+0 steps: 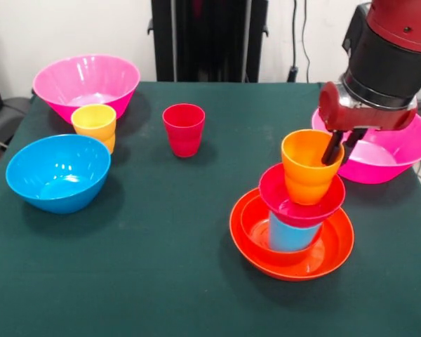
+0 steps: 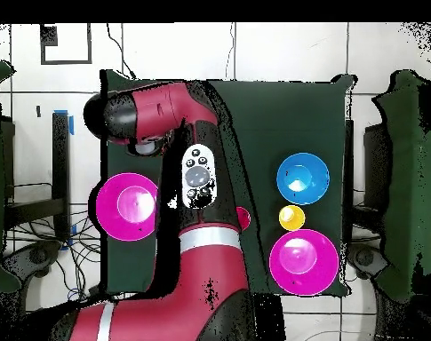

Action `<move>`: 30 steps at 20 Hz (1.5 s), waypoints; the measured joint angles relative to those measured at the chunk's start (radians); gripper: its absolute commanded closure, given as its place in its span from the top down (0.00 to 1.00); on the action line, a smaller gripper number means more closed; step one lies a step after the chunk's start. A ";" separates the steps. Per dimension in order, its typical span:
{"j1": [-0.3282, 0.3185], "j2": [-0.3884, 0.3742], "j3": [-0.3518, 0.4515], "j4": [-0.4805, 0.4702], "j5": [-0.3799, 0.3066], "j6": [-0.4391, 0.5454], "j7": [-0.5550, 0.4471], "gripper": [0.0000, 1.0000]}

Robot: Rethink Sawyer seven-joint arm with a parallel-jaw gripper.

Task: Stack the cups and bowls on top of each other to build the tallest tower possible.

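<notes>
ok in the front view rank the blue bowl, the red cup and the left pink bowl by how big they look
1. left pink bowl and blue bowl: look about alike; the blue one sits nearer the camera, so unsure.
2. red cup: clearly smallest.

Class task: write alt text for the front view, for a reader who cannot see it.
A gripper reaches into an orange cup topping a tower: crimson bowl, blue cup, wide orange bowl. Elsewhere stand a red cup, yellow cup, blue bowl and two pink bowls.
</notes>
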 measured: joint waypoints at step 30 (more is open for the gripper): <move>0.018 0.037 -0.087 -0.002 -0.001 0.000 0.010 1.00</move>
